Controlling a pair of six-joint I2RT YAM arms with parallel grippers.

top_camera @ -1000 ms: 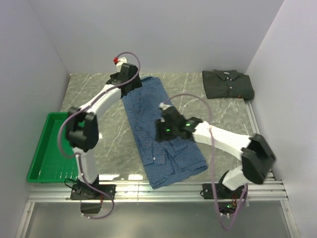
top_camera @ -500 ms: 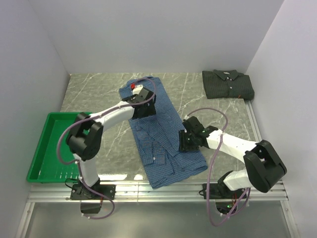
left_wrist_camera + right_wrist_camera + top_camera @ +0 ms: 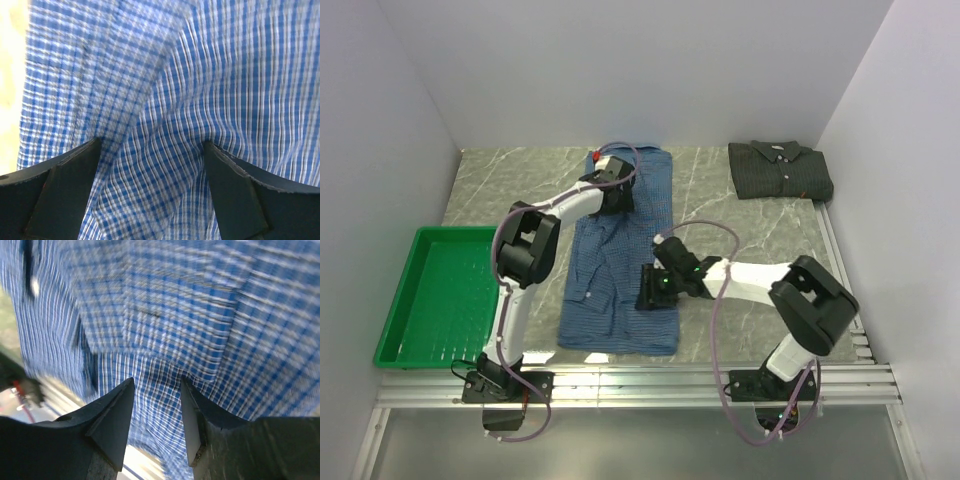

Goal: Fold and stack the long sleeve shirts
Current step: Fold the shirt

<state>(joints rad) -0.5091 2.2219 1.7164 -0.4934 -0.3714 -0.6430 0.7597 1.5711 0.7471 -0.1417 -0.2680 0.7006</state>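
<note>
In the middle of the table (image 3: 750, 240) the blue shirt (image 3: 605, 300) lies spread flat, its length running from the far side toward the near edge, the near part broader and rumpled with folds. The left gripper (image 3: 611, 193) sits on the far part of this shirt. In its wrist view the fingers (image 3: 65, 190) stand wide apart, their tips down on the checked cloth, and a soft fold rises between them without being clamped. The right gripper (image 3: 653, 288) is on the shirt's right edge, nearer the front. Its fingers (image 3: 112, 415) leave only a narrow gap with creased cloth showing in it, and I cannot tell whether the cloth is pinched or only pressed.

The dark shirt (image 3: 780, 170) lies folded in the far right corner, collar toward the back wall, well apart from the blue one and from both grippers.

The green tray (image 3: 395, 300) stands at the near left, against the left wall. Both shirts are on the table outside it, and the blue shirt's left edge is near it but apart. The left arm (image 3: 525, 250) rises between the tray and the blue shirt. The right arm (image 3: 760, 278) lies low across the table from the near right. Thin purple cables (image 3: 710, 235) loop above both arms.
</note>
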